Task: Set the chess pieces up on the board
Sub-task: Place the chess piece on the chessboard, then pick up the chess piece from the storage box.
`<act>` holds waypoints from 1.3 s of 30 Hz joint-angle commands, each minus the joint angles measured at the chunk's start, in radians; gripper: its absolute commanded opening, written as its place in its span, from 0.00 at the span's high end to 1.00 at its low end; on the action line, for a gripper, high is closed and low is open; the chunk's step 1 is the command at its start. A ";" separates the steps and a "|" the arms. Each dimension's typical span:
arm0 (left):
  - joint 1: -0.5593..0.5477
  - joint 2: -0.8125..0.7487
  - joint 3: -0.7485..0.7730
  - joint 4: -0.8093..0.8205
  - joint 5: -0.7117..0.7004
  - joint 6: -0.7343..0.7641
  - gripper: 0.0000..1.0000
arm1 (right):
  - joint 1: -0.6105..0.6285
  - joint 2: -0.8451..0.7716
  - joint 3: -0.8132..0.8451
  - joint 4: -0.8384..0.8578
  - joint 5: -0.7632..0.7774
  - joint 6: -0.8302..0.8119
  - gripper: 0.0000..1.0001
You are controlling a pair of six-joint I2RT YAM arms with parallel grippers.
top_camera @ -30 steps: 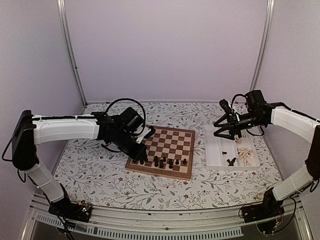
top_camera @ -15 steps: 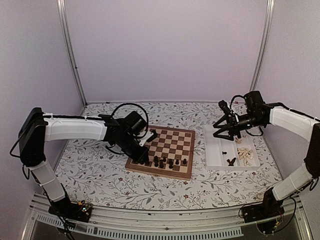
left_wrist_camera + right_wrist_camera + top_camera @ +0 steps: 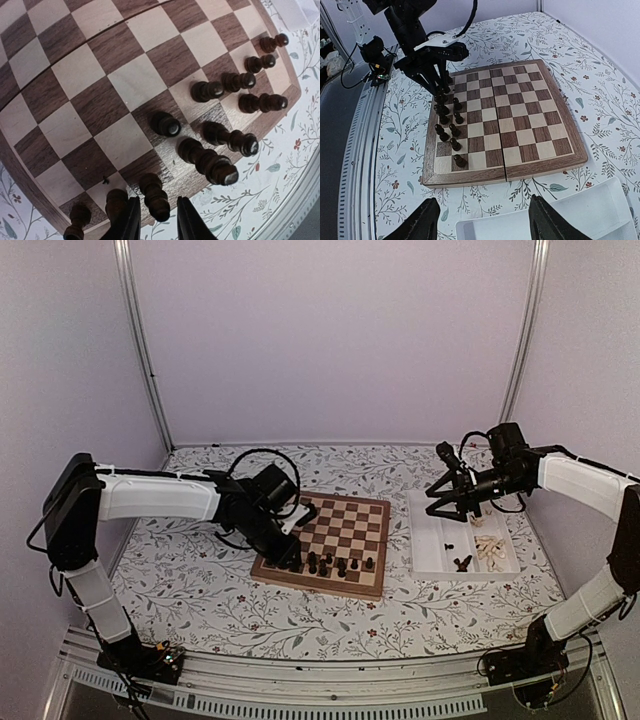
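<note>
Straddles an upright dark chess piece (image 3: 152, 187), long axis vertical, at the edge of the board (image 3: 100, 100) with the left gripper (image 3: 158, 202), jaws slack around it. Holds the right gripper (image 3: 484, 202) spread wide and empty over the tray (image 3: 600, 205).

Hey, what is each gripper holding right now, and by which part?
Nothing, it seems. The left gripper straddles a dark chess piece standing on the board, a gap showing beside it; the right gripper is open and empty.

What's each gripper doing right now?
Left gripper: open a little, straddling a dark chess piece standing on the board, apparently not clamping it.
Right gripper: open, empty, above the white tray.
</note>
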 commanded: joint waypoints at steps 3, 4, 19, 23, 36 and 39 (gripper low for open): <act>0.013 -0.016 0.047 0.004 0.022 0.004 0.64 | -0.005 0.008 0.013 -0.021 0.000 -0.012 0.36; 0.013 -0.024 0.058 -0.004 0.021 0.004 0.63 | -0.005 0.007 0.018 -0.027 0.009 -0.009 0.36; 0.008 -0.221 0.218 0.117 -0.050 0.065 0.56 | -0.015 0.050 -0.040 -0.162 0.531 -0.117 0.56; 0.005 -0.244 0.181 0.337 0.042 0.047 0.55 | -0.038 0.120 -0.074 -0.122 0.572 -0.147 0.61; 0.004 -0.082 0.277 0.390 0.131 0.089 0.54 | -0.049 0.297 -0.050 -0.027 0.690 -0.258 0.61; 0.006 -0.066 0.285 0.387 0.135 0.101 0.54 | -0.049 0.319 -0.044 -0.024 0.692 -0.286 0.61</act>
